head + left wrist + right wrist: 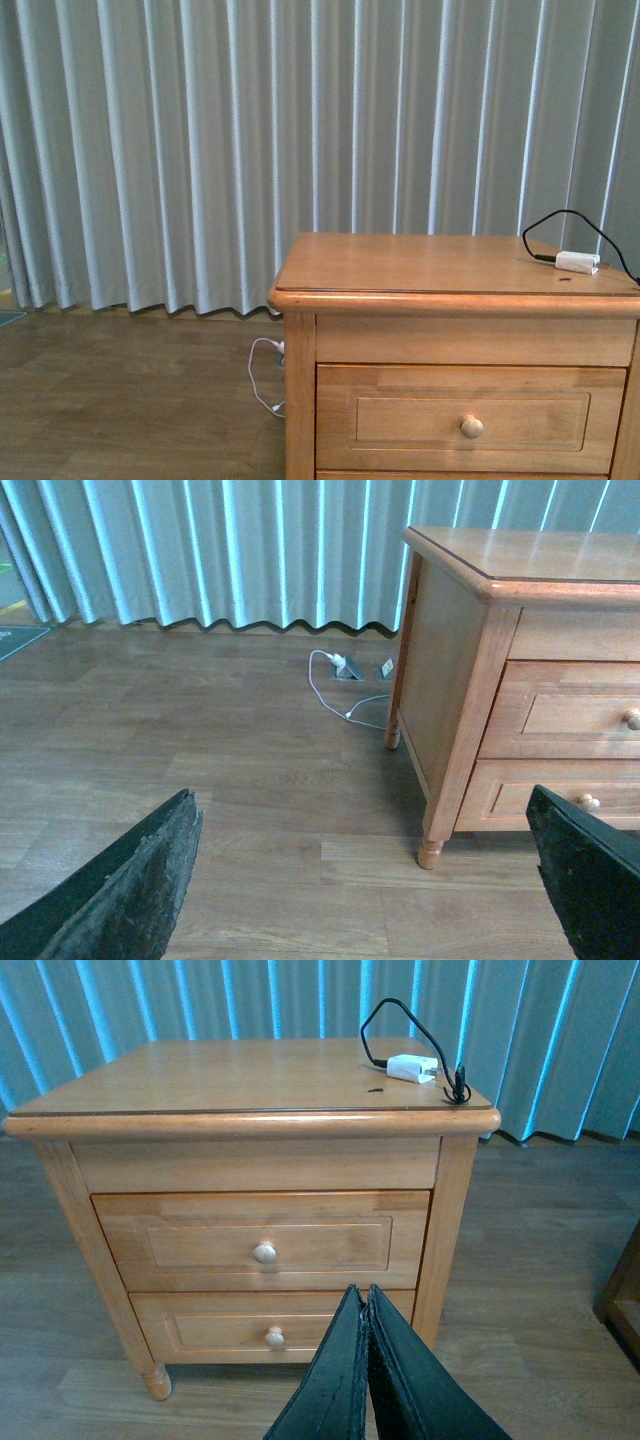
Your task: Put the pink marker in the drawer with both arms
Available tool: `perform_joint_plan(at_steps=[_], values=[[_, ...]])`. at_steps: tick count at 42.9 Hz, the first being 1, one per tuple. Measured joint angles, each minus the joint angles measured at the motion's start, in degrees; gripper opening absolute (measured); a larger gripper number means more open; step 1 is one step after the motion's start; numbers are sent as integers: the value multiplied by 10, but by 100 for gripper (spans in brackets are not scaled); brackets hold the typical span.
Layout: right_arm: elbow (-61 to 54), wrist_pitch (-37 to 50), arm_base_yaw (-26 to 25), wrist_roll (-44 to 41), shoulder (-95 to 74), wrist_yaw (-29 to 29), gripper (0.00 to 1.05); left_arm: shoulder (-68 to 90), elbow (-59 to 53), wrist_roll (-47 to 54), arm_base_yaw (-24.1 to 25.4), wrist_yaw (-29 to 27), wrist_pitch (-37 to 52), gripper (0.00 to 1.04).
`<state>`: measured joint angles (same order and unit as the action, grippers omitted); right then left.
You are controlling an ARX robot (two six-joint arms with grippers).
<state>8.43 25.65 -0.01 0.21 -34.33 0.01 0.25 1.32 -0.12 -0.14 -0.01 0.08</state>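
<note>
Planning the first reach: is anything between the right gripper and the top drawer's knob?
Nothing visible blocks it. The right gripper, fingers together, faces the closed drawer, with open air up to its knob. The pink marker appears in no view.

white adapter (577, 262), grey curtain (200, 140), wood floor (120, 400)

This looks like a room in a home, probably a bedroom. A honey-coloured wooden nightstand (250, 1160) with two knobbed drawers stands on wood-plank flooring (200, 780) before floor-length pleated grey curtains (200, 150). A white adapter with a black cable (412, 1067) lies on its top, and a white charger cable (335, 685) trails from floor sockets.
</note>
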Motion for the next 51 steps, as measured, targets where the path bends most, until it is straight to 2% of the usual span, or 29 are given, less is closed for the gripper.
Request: perform_joint_plan(at_steps=[29, 48, 51], values=[[-81, -77, 0, 0, 163, 0, 1, 0, 0, 0, 0, 0, 0, 98], [-81, -158, 0, 0, 246, 0, 1, 0, 0, 0, 0, 0, 0, 98], [-81, -249, 0, 0, 319, 0, 1, 0, 0, 0, 0, 0, 0, 98]])
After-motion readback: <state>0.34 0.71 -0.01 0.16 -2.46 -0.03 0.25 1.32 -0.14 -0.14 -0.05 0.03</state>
